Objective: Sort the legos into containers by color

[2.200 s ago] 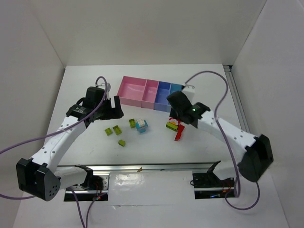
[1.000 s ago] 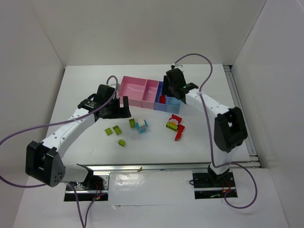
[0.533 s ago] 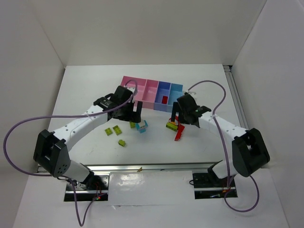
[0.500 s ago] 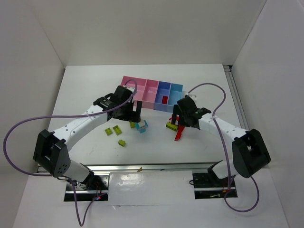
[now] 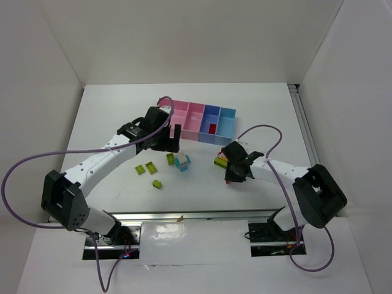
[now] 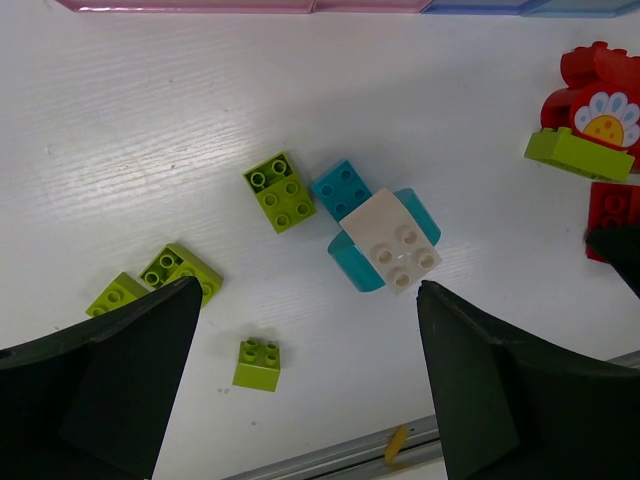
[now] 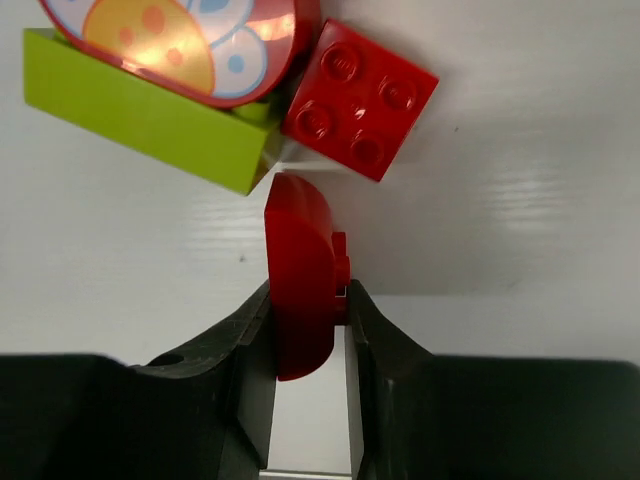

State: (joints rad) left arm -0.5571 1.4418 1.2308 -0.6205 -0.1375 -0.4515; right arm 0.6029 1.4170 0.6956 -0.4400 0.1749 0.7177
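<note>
While the right fingers [image 5: 235, 174] are clamped shut on a red arched lego [image 7: 300, 285], held on edge low over the bench with its long axis pointing away from the wrist, the periwinkle bin [image 5: 211, 116] lies beyond them, slightly leftward. The left fingers [image 5: 172, 138] hang wide open and empty over the green and cyan legos [image 6: 385, 240].

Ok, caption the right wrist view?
Right gripper shut on a curved red lego, beside a square red brick and a lime brick.
</note>
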